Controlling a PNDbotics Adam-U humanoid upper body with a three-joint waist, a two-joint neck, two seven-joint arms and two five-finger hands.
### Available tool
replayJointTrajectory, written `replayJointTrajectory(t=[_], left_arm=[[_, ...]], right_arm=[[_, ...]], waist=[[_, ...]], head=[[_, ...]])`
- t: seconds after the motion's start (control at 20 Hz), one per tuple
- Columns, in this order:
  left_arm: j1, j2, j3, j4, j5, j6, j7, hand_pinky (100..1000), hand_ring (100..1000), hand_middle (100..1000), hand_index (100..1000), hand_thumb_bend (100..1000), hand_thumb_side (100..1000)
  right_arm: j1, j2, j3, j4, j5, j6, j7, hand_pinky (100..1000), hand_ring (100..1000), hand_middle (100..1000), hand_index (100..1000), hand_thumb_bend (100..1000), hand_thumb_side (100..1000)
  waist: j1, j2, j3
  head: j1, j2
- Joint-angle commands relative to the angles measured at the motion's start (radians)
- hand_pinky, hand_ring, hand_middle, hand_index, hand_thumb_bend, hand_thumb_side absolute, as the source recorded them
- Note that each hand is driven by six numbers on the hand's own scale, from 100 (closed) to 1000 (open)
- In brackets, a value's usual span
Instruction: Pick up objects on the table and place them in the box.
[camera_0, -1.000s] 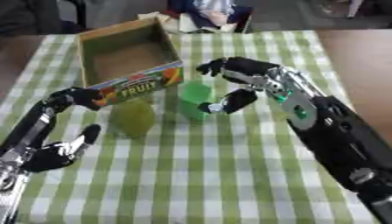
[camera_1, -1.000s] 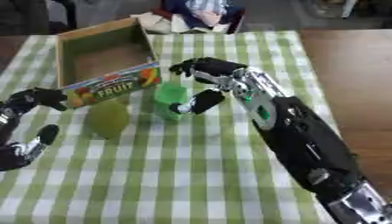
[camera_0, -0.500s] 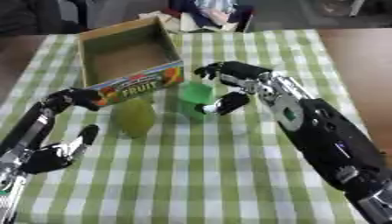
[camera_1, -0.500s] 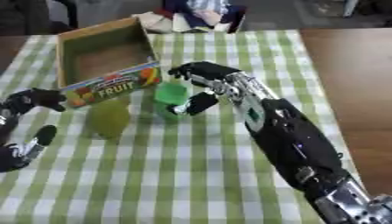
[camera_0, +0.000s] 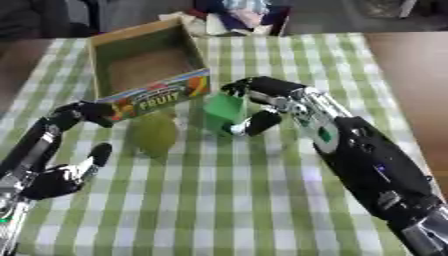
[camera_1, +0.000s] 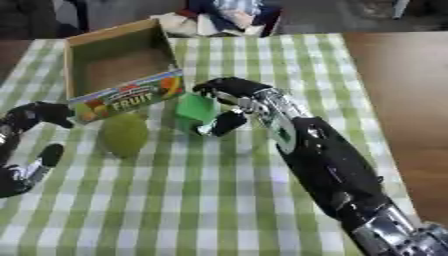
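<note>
Closing further on the green block (camera_0: 224, 111), my right hand (camera_0: 267, 102) is curling fingers and thumb around it, just near the open fruit box (camera_0: 144, 72), so I can lift it in.

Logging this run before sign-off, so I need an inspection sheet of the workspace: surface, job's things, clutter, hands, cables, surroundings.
Surface: table under a green-and-white checked cloth.
Job's things: cardboard box marked FRUIT, open, nothing seen inside; green block and yellow-green fruit on the cloth in front of it.
Clutter: nothing seen.
Hands: right hand curled round the green block, thumb below; left hand open, idle at the lower left.
Cables: nothing seen.
Surroundings: bundle of cloth beyond the far edge.
</note>
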Motion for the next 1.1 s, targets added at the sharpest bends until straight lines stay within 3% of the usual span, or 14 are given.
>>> replayJointTrajectory(t=[0.05,0.4,0.5,0.65,0.7,0.9,1.1], left_arm=[[-0.01,0.007,0.003,-0.009,0.006,0.0,-0.003,816,679,726,874,271,661],[-0.009,0.006,0.003,-0.009,0.006,0.0,-0.003,816,679,726,875,261,666],[-0.008,0.006,0.003,-0.008,0.006,0.0,-0.003,815,679,726,875,252,671],[-0.008,0.005,0.003,-0.008,0.007,0.0,-0.003,815,679,726,875,250,671],[-0.008,0.005,0.003,-0.008,0.007,0.0,-0.003,815,679,726,875,245,672],[-0.008,0.006,0.004,-0.009,0.009,0.0,-0.003,814,678,725,875,240,672],[-0.009,0.007,0.002,-0.014,0.021,-0.003,-0.003,813,674,722,873,234,668]], right_arm=[[-0.016,0.002,-0.016,0.013,0.028,0.002,-0.022,738,813,802,964,373,636],[-0.014,0.005,-0.026,0.026,0.067,0.004,-0.104,702,752,669,851,320,532],[-0.014,0.005,-0.029,0.024,0.078,0.013,-0.15,670,703,562,751,270,437],[-0.013,0.005,-0.03,0.027,0.091,0.024,-0.217,657,682,525,717,256,403],[-0.014,0.005,-0.034,0.025,0.091,0.028,-0.242,622,631,447,635,210,335],[-0.018,-0.003,-0.037,0.006,0.059,0.05,-0.351,593,597,398,588,150,280],[-0.039,-0.029,-0.024,-0.046,-0.005,0.066,-0.368,590,596,397,589,126,273]], waist=[[0.0,-0.012,0.002],[0.0,-0.012,0.002],[0.0,-0.012,0.002],[0.001,-0.012,0.002],[0.001,-0.012,0.002],[0.0,-0.011,0.003],[-0.002,-0.01,0.007]], head=[[-0.002,-0.006],[-0.002,-0.004],[-0.002,-0.004],[-0.003,-0.004],[-0.003,-0.004],[-0.003,-0.003],[-0.004,-0.003]])
